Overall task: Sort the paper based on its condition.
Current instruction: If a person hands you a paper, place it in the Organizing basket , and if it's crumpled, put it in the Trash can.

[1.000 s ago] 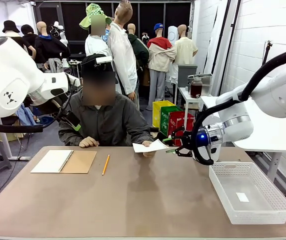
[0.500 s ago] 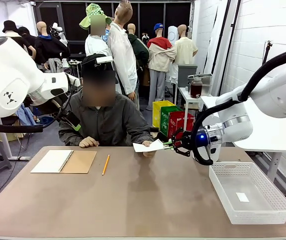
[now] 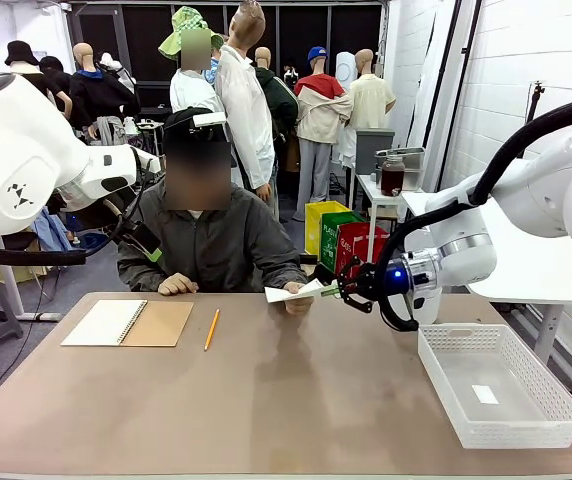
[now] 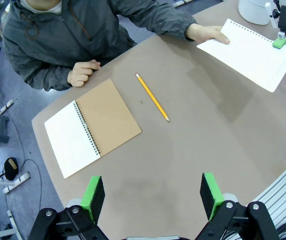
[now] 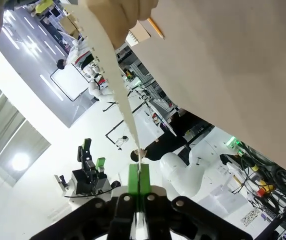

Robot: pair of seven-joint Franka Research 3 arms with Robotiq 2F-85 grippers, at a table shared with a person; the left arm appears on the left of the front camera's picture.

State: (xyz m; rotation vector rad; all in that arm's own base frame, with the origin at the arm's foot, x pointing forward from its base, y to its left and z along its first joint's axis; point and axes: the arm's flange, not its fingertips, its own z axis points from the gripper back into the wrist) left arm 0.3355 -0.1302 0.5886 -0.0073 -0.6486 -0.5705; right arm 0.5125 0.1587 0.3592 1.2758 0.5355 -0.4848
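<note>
The right gripper [image 5: 139, 176] has its two green pads [image 5: 133, 180] pressed together on the edge of one sheet of paper [image 5: 108, 75], pinching it. In the front view that right gripper [image 3: 338, 291] meets the paper [image 3: 296, 293] above the far side of the table [image 3: 266, 400], and the person's hand [image 3: 296, 303] holds the sheet's other end. From the left wrist view, the paper [image 4: 250, 52] lies flat in the air with its row of holes along one long edge, the person's hand [image 4: 205, 34] at one corner and a green pad at the opposite edge.

The left gripper [image 4: 153, 197] hangs high over the table with its two green fingers [image 4: 93, 197] spread wide, touching and holding nothing.

On the table lie one spiral notebook [image 3: 126, 323], open with a white page and brown cover, and one pencil [image 3: 211, 328] just beside it. One white basket [image 3: 566, 415] stands near the right edge, holding one small white label [image 3: 484, 394]. The person's other hand [image 3: 177, 285] rests as a fist near the notebook.
</note>
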